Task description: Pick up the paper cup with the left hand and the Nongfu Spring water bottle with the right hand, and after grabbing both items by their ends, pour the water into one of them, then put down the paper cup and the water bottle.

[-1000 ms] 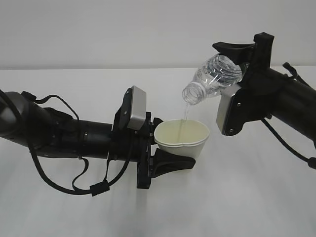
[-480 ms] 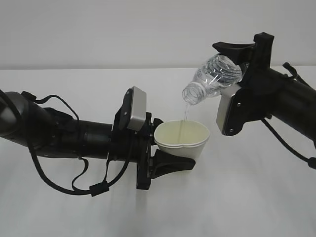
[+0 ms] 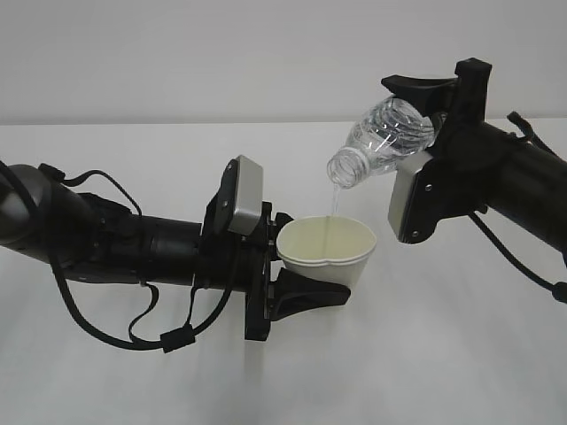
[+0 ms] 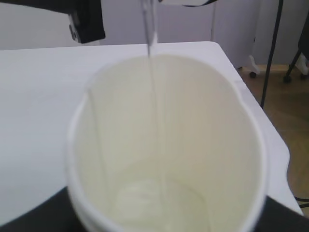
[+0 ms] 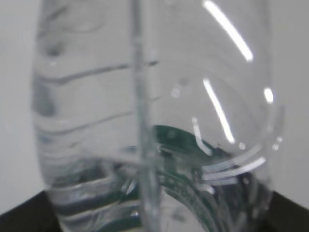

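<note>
My left gripper [image 3: 297, 270] is shut on the white paper cup [image 3: 326, 251], holding it upright above the table with its rim squeezed to an oval. In the left wrist view the paper cup [image 4: 164, 145] fills the frame and a little water lies at its bottom. My right gripper [image 3: 434, 106] is shut on the Nongfu Spring water bottle [image 3: 383, 142], tilted neck-down to the left above the cup. A thin stream of water [image 3: 333, 205] falls from its mouth into the cup. In the right wrist view the clear ribbed bottle [image 5: 154, 121] fills the frame.
The white table [image 3: 443, 354] lies below both arms, with a pale wall behind. In the left wrist view the table's right edge [image 4: 277, 140] shows, with floor and black stand legs [image 4: 270, 53] beyond it.
</note>
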You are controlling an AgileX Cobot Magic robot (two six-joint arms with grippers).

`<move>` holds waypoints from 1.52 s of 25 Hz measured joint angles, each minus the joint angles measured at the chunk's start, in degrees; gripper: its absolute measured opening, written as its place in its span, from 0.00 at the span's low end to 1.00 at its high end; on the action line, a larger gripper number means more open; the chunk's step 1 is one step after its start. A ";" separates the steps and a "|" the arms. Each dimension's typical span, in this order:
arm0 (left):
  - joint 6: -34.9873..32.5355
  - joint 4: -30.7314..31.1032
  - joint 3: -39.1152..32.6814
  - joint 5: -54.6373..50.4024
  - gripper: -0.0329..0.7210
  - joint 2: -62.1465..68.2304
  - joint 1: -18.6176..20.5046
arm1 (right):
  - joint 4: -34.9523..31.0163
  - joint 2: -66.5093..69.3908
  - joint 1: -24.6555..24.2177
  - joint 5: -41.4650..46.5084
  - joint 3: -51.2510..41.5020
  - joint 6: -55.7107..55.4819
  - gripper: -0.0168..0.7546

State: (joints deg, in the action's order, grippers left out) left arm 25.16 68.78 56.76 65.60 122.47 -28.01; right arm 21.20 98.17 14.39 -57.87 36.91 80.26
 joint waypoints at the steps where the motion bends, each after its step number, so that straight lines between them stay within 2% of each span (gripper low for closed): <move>1: 0.00 0.00 0.00 0.00 0.59 0.00 0.00 | 0.00 0.00 0.00 0.00 0.00 0.00 0.66; 38: 0.00 -0.02 0.00 0.00 0.59 0.00 0.00 | 0.47 0.00 0.00 -0.27 0.00 0.22 0.66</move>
State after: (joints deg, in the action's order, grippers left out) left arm 25.16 68.76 56.76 65.60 122.47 -28.01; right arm 21.67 98.17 14.39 -58.14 36.91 80.48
